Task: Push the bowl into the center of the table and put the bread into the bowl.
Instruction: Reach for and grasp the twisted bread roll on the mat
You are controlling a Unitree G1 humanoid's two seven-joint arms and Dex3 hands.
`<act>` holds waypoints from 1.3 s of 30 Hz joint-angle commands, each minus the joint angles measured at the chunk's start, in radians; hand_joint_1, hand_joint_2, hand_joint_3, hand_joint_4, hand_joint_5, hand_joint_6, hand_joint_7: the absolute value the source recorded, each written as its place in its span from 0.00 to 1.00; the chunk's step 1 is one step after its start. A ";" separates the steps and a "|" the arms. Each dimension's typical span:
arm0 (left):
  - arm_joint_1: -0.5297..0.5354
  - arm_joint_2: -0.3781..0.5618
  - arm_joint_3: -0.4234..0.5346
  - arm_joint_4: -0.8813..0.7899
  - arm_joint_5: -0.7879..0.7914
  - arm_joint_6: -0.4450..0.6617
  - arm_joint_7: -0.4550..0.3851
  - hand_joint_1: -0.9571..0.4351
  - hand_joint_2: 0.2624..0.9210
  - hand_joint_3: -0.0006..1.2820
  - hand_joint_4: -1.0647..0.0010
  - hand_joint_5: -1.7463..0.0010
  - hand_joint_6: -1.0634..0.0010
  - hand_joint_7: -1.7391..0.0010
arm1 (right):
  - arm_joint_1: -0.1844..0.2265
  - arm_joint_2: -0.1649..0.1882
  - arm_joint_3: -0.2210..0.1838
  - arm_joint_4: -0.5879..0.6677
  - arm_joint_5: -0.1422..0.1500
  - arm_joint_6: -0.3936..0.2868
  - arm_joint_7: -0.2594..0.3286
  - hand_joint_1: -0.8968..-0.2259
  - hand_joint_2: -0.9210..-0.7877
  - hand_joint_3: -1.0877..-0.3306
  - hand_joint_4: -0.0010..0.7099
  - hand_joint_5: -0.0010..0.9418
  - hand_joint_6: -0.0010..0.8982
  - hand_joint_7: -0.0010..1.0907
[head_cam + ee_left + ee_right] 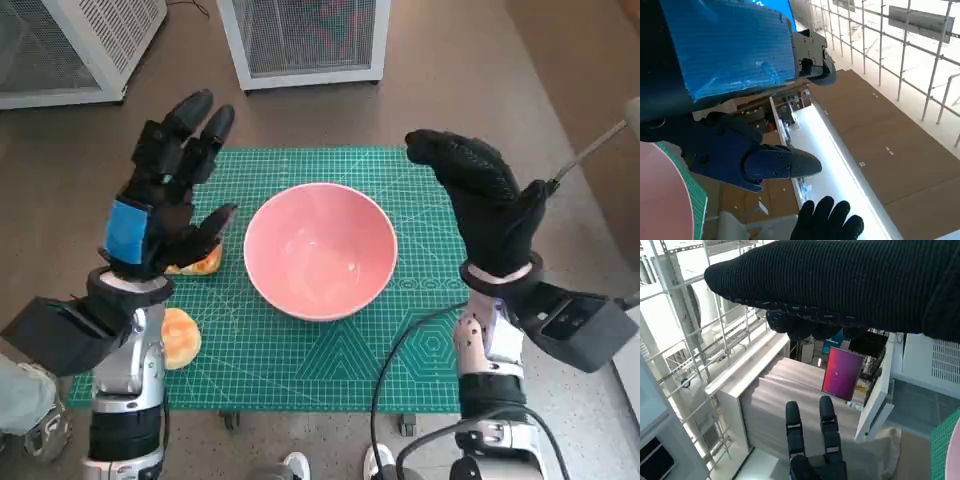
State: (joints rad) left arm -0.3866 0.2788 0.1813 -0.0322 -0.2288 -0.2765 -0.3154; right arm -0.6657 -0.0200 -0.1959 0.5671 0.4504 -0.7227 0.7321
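Sitting mid-surface, the pink bowl (320, 250) waits — both hands (left hand (165, 195), right hand (480, 195)) wide, holding nothing; bread (200, 262) looks soft — pinch its sides gently.

Bowl (320, 250): pink, round, glossy inside, upright, mouth up, nothing in it. Sits about mid-surface on the green gridded mat.

Bread, piece one (203, 262): golden-orange, pale patch on top, lies just beside the bowl on the robot's left, partly hidden under the left hand.

Bread, piece two (180, 338): round, pale orange bun, nearer the robot, close to the mat's left edge, partly hidden behind the left forearm. Apart from the bowl.
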 commanded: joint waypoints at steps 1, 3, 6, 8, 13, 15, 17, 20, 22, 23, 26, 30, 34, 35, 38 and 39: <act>0.006 0.111 0.039 -0.009 0.068 -0.027 -0.026 0.30 1.00 0.22 0.70 1.00 0.88 0.72 | 0.027 0.006 0.001 0.010 0.000 0.003 -0.009 0.42 0.00 0.57 0.31 0.00 0.39 0.01; 0.015 0.181 0.049 -0.013 0.145 -0.022 -0.028 0.30 1.00 0.20 0.71 1.00 0.89 0.72 | 0.029 0.006 0.001 0.008 -0.002 0.004 -0.013 0.42 0.00 0.57 0.31 0.00 0.39 0.01; 0.032 0.300 0.053 -0.029 0.253 0.025 -0.054 0.30 1.00 0.16 0.72 1.00 0.90 0.72 | 0.032 0.005 0.000 0.007 -0.002 0.006 -0.017 0.42 0.00 0.57 0.31 0.00 0.39 0.01; 0.040 0.363 0.052 -0.033 0.283 0.067 -0.088 0.31 0.99 0.10 0.76 1.00 0.91 0.73 | 0.034 0.003 -0.001 0.006 -0.002 0.007 -0.021 0.42 0.00 0.57 0.31 0.00 0.39 0.01; 0.048 0.488 0.022 -0.067 0.339 0.236 -0.178 0.34 0.90 0.02 0.84 1.00 0.91 0.80 | 0.034 0.002 0.000 0.006 -0.007 0.009 -0.033 0.43 0.00 0.57 0.31 0.00 0.39 0.01; 0.047 0.520 0.001 -0.099 0.369 0.345 -0.207 0.36 0.86 0.01 0.87 1.00 0.90 0.84 | 0.033 0.002 0.001 0.006 -0.010 0.009 -0.039 0.43 0.00 0.57 0.31 0.00 0.39 0.01; 0.040 0.543 -0.027 -0.125 0.406 0.449 -0.229 0.40 0.81 0.01 0.90 1.00 0.88 0.89 | 0.033 0.003 0.002 0.006 -0.015 0.008 -0.046 0.42 0.00 0.57 0.31 0.00 0.39 0.01; 0.022 0.569 -0.078 -0.128 0.456 0.564 -0.265 0.48 0.77 0.00 0.93 1.00 0.88 0.93 | 0.032 0.007 0.006 0.007 -0.018 0.009 -0.052 0.42 0.00 0.57 0.31 0.00 0.39 0.01; 0.012 0.578 -0.102 -0.128 0.475 0.615 -0.282 0.51 0.76 0.00 0.94 1.00 0.88 0.94 | 0.032 0.008 0.008 0.009 -0.018 0.008 -0.054 0.42 0.00 0.57 0.31 0.00 0.38 0.01; 0.006 0.582 -0.118 -0.124 0.488 0.639 -0.290 0.52 0.76 0.00 0.94 1.00 0.88 0.95 | 0.032 0.009 0.009 0.010 -0.018 0.008 -0.055 0.42 0.00 0.57 0.31 0.00 0.38 0.01; -0.012 0.590 -0.176 -0.105 0.552 0.696 -0.297 0.61 0.76 0.00 0.95 1.00 0.88 0.96 | 0.029 0.011 0.009 0.017 -0.019 0.006 -0.055 0.42 0.00 0.57 0.31 0.00 0.38 0.01; -0.031 0.593 -0.236 -0.082 0.628 0.727 -0.285 0.73 0.77 0.01 0.96 1.00 0.87 0.97 | 0.026 0.012 0.008 0.029 -0.017 0.004 -0.052 0.42 0.00 0.57 0.31 0.00 0.38 0.01; -0.053 0.590 -0.276 -0.044 0.677 0.738 -0.283 0.82 0.80 0.02 0.96 1.00 0.87 0.98 | 0.025 0.012 0.008 0.033 -0.015 0.006 -0.049 0.41 0.00 0.58 0.31 0.00 0.38 0.01; -0.057 0.588 -0.281 -0.036 0.684 0.737 -0.282 0.83 0.81 0.02 0.96 1.00 0.87 0.98 | 0.025 0.012 0.008 0.032 -0.014 0.007 -0.048 0.41 0.00 0.58 0.31 0.00 0.38 0.01; -0.069 0.578 -0.296 -0.006 0.696 0.733 -0.280 0.84 0.82 0.02 0.97 1.00 0.87 0.99 | 0.025 0.011 0.008 0.032 -0.009 0.010 -0.044 0.40 0.00 0.58 0.31 0.00 0.38 0.01; -0.072 0.576 -0.300 0.001 0.697 0.732 -0.280 0.84 0.82 0.02 0.97 1.00 0.87 0.99 | 0.025 0.011 0.008 0.032 -0.008 0.012 -0.043 0.40 0.00 0.58 0.31 0.00 0.38 0.01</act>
State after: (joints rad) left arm -0.4300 0.8524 -0.1048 -0.0530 0.4462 0.4560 -0.6019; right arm -0.6516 -0.0099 -0.1896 0.5864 0.4370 -0.7237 0.6843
